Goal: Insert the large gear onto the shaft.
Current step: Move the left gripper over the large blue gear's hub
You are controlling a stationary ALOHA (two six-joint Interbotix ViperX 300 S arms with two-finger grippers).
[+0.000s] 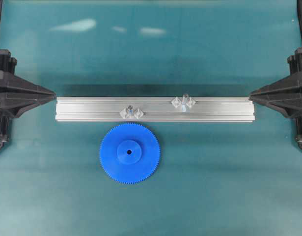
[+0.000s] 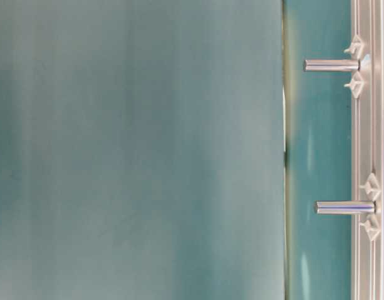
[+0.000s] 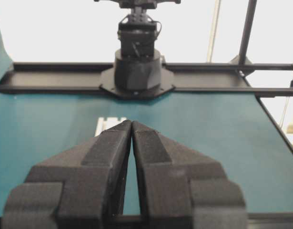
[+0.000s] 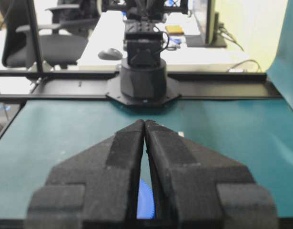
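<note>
I see the large gear lying flat on the teal mat, just below the aluminium rail, at about 7 o'clock from the rail's middle; not touching either gripper; hub up, dark centre hole showing; the rail runs 9 to 3 across the mat. The shaft stands upright on the rail right of centre, at roughly 1 o'clock from the gear, between two shiny diamond mounts; a shaft of about the same length sits left of it, straight above the gear at 12 o'clock. Left gripper moving at the 9 o'clock end of the rail, tips pressed together, nothing between them, plain in the left wrist view. Right gripper at the 3 o'clock end, tips also pressed together and empty; a sliver of the blue gear shows under its fingers in the right wrist view. Table-level view shows both pegs in side profile, sideways; gear not seen there.
</note>
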